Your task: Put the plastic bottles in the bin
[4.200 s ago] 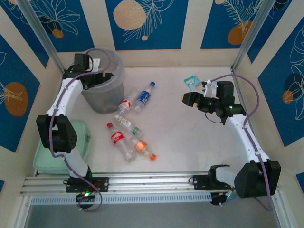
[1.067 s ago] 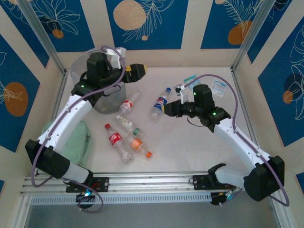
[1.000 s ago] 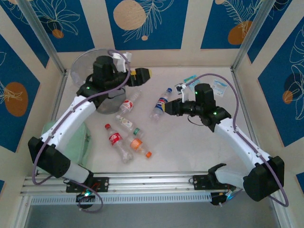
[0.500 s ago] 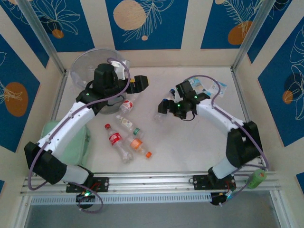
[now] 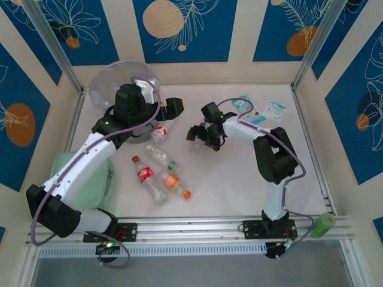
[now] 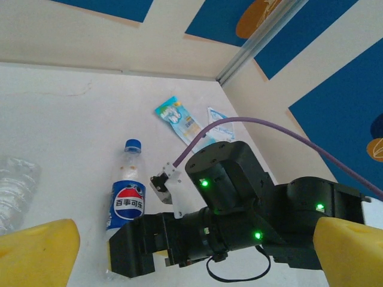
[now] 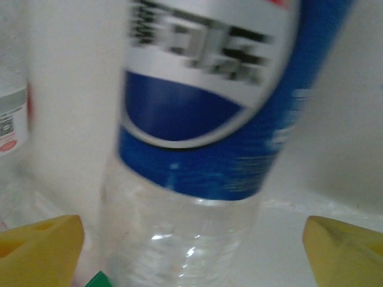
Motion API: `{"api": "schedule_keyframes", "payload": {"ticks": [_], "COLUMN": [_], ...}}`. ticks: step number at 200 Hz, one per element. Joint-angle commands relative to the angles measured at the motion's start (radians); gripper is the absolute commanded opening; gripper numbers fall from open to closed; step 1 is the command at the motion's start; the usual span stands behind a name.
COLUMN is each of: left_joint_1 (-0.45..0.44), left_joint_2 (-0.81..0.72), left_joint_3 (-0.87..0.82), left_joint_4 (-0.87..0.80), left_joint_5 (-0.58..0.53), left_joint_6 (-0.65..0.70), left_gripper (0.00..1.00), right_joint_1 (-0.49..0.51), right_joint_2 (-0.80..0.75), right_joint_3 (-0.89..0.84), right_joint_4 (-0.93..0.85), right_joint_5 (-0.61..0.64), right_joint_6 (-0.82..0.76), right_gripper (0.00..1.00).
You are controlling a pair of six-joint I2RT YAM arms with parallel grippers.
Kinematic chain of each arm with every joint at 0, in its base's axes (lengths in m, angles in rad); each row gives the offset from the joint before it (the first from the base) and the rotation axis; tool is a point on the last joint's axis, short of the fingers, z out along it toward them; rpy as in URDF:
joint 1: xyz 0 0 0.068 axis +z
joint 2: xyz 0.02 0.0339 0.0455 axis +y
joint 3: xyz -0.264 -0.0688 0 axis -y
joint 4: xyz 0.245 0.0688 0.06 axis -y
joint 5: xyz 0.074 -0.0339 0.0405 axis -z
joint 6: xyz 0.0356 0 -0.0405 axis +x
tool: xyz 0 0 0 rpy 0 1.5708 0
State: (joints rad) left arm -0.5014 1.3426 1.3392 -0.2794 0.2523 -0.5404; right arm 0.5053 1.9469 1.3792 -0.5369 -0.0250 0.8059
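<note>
A blue-labelled plastic bottle [image 6: 127, 200] lies on the table, and my right gripper [image 5: 198, 136] stands open astride its clear lower part [image 7: 179, 239], one yellow fingertip [image 7: 39, 251] on each side. My left gripper [image 5: 172, 106] hangs open and empty just left of it, beside the bin [image 5: 114, 81]. The bin, a translucent bucket, stands at the back left, partly behind the left arm. More bottles lie left of centre: a crushed red-labelled one [image 5: 158, 133], a small green-capped one [image 5: 161, 156], a red-capped one [image 5: 146, 176] and an orange one [image 5: 174, 184].
Two flat blue-and-white packets [image 5: 241, 103] [image 5: 275, 110] lie at the back right. A pale green pad [image 5: 84, 179] sits at the left edge under the left arm. A green object [image 5: 323, 225] rests by the front rail at the right.
The right gripper has stayed open, and its arm has folded in toward the table's middle over the blue bottle. The left gripper has moved up and sideways.
</note>
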Motion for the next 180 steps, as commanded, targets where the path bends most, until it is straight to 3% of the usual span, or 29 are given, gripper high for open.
{"api": "schedule_keyframes", "payload": {"ticks": [1, 52, 96, 111, 125, 142, 166, 180], "left_joint_1": [0.001, 0.001, 0.001, 0.001, 0.001, 0.001, 0.001, 0.000], "left_joint_2": [-0.015, 0.015, 0.038, 0.044, 0.055, 0.071, 0.088, 0.100], "left_joint_3": [-0.015, -0.004, 0.000, 0.001, 0.014, 0.031, 0.044, 0.047], "left_joint_4": [-0.019, -0.007, 0.038, 0.059, 0.066, 0.082, 0.117, 0.135], "left_joint_5": [-0.018, -0.010, 0.012, 0.033, 0.043, 0.062, 0.086, 0.099], "left_joint_6": [0.028, 0.024, -0.027, -0.046, -0.065, -0.084, -0.110, -0.123], "left_gripper": [1.00, 1.00, 1.00, 1.00, 1.00, 1.00, 1.00, 1.00], "right_joint_1": [-0.016, -0.055, -0.137, -0.146, -0.154, -0.167, -0.149, -0.129], "right_joint_2": [0.011, -0.130, -0.294, -0.380, -0.469, -0.540, -0.574, -0.593], "right_joint_3": [0.004, -0.113, -0.268, -0.332, -0.402, -0.437, -0.393, -0.379], "right_joint_4": [0.012, 0.019, 0.056, 0.143, 0.269, 0.372, 0.329, 0.296], "right_joint_5": [-0.005, 0.019, -0.015, -0.038, -0.104, -0.272, -0.472, -0.517], "right_joint_6": [0.034, 0.002, -0.066, -0.139, -0.196, -0.272, -0.404, -0.455], "right_gripper": [0.86, 0.56, 0.51, 0.49, 0.43, 0.40, 0.40, 0.40]}}
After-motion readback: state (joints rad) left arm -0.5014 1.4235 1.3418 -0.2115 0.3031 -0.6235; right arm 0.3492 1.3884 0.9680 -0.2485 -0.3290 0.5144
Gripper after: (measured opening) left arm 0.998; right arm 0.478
